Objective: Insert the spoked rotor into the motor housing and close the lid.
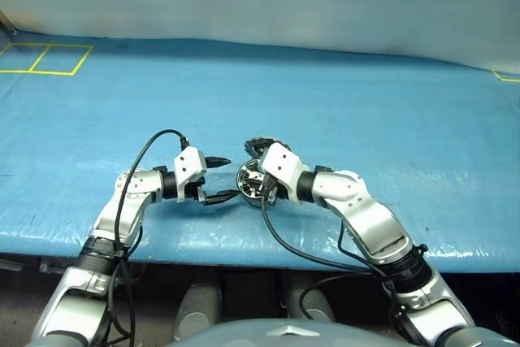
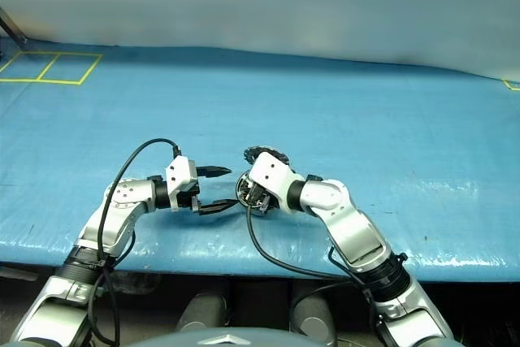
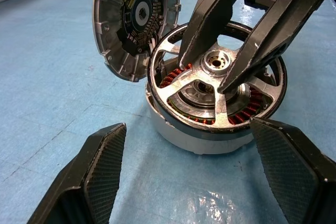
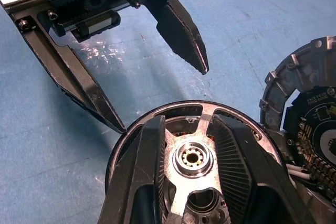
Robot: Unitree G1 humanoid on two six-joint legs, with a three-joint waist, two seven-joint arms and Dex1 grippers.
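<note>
The left wrist view shows the right gripper (image 3: pixel 227 74) part open over the spoked rotor (image 3: pixel 210 95) in the motor housing (image 3: pixel 181 135); the lid (image 3: pixel 134 22) stands open at ten o'clock. The left gripper (image 1: pixel 221 178) is wide open.

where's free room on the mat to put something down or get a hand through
Wide bare blue mat lies beyond the lid, toward the back wall, and out to either side of both arms. Crowded: the middle, where the right gripper is part open over the spoked rotor in the motor housing, left gripper open alongside.
</note>
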